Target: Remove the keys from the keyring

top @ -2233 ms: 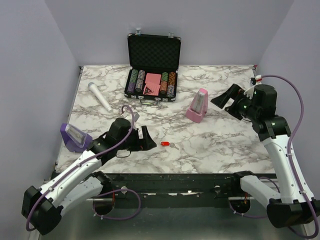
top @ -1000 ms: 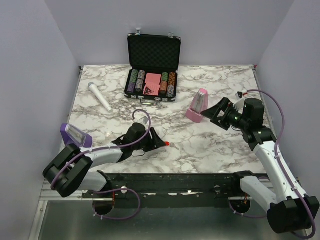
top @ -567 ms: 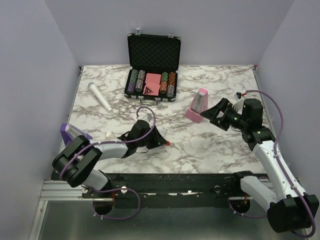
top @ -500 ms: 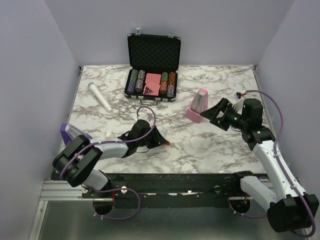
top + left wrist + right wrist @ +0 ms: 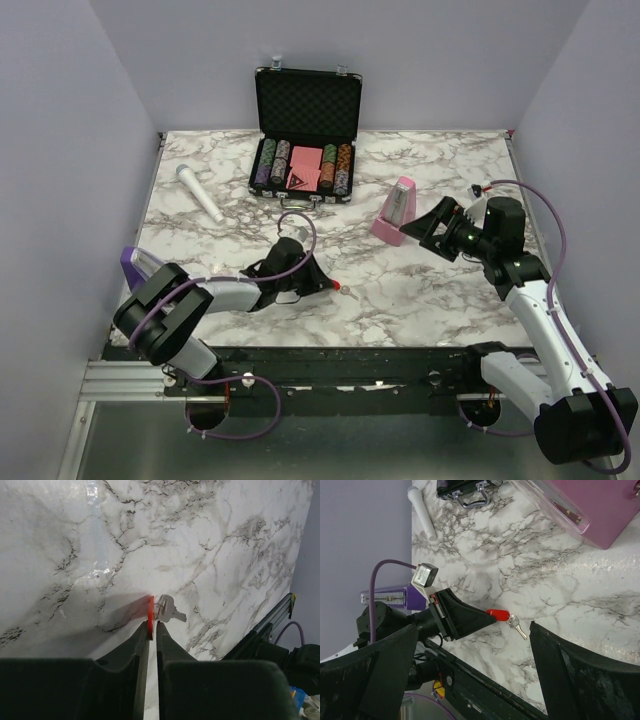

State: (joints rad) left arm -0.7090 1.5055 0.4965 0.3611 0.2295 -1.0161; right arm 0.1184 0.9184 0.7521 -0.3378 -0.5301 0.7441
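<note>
Marble-patterned worktop, seen from above. On the left, the left claw lies low, well to the near left of the pink metronome. Its fingers are nearly closed, pinching the red keyring edge-on. The silver key hangs off the ring's end, flat on the marble, on the side toward the metronome. Just right of the metronome, the right claw hovers wide open and empty, facing the key. To do this well, it should likely descend slowly, grip the key's blade, and pull away while the left grip holds firm.
</note>
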